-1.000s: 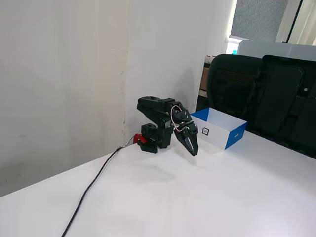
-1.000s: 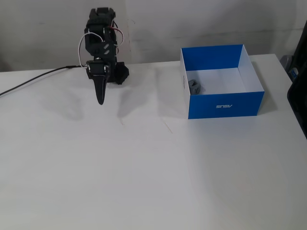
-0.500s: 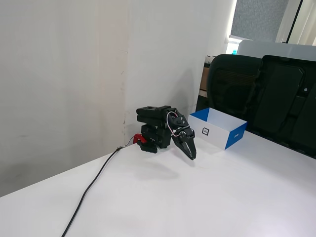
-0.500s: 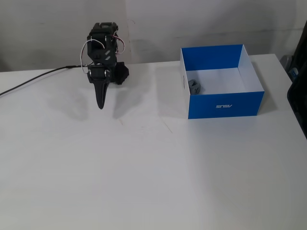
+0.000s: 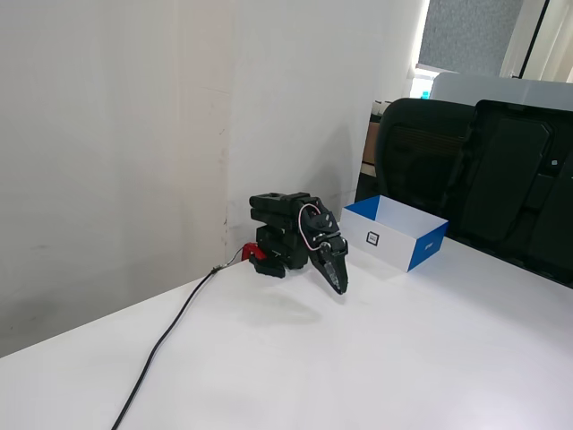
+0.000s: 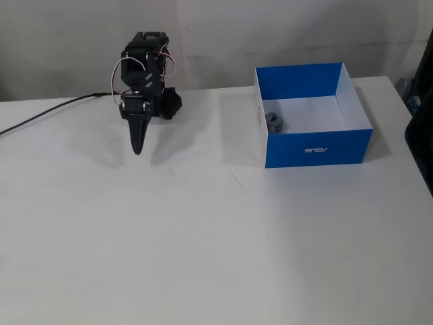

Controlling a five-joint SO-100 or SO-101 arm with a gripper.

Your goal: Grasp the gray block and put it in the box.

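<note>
Resting inside the box (image 6: 313,145) at its 9 o'clock wall, the gray block (image 6: 275,122) lies delivered; closed, empty jaws should simply park clear.

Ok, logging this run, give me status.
Gripper shut, empty, folded near arm base. Gray block inside box, left corner in that fixed view. Nothing in the way.

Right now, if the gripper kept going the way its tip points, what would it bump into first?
Probably just the bare white table. The gripper points down and forward, shut, with nothing under its tip in either fixed view. The box with the gray block inside sits well off to the side.
</note>
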